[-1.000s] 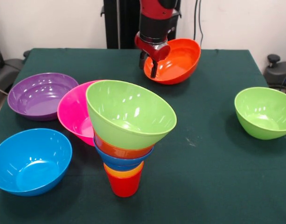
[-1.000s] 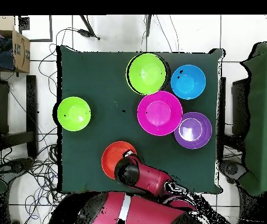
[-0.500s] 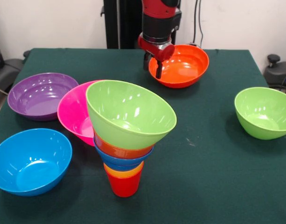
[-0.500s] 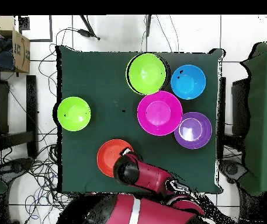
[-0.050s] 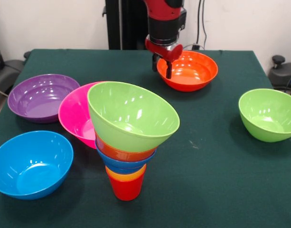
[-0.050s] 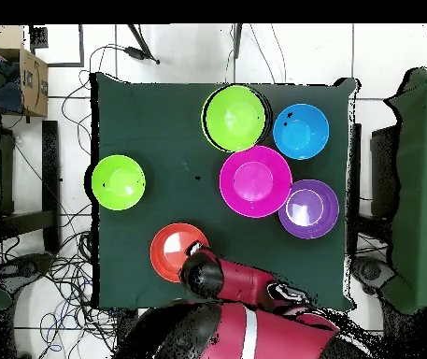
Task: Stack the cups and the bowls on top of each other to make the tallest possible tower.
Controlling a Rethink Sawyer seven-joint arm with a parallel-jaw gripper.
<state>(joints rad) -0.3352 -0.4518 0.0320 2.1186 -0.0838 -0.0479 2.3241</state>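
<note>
Gripper (image 5: 165, 64) at the orange-red bowl (image 5: 190, 71)
It is open at the bowl's rim, near the tabletop's (image 5: 221, 156) robot-side edge; the tower (image 5: 128, 137) stands well apart.

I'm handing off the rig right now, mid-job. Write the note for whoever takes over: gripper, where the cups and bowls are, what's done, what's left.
Gripper: at the left rim of the large orange-red bowl at the table's far side. The bowl sits level; the gripper is open, not clamped on the rim.
Tower: red cup lowest, then orange cup, blue bowl, small orange-red bowl, and a lime green bowl on top, tilted.
Loose: pink bowl right behind the tower, purple bowl, light blue bowl, second green bowl.
Done: five pieces stacked.
Left: five bowls to add; mind the top bowl's tilt.
</note>
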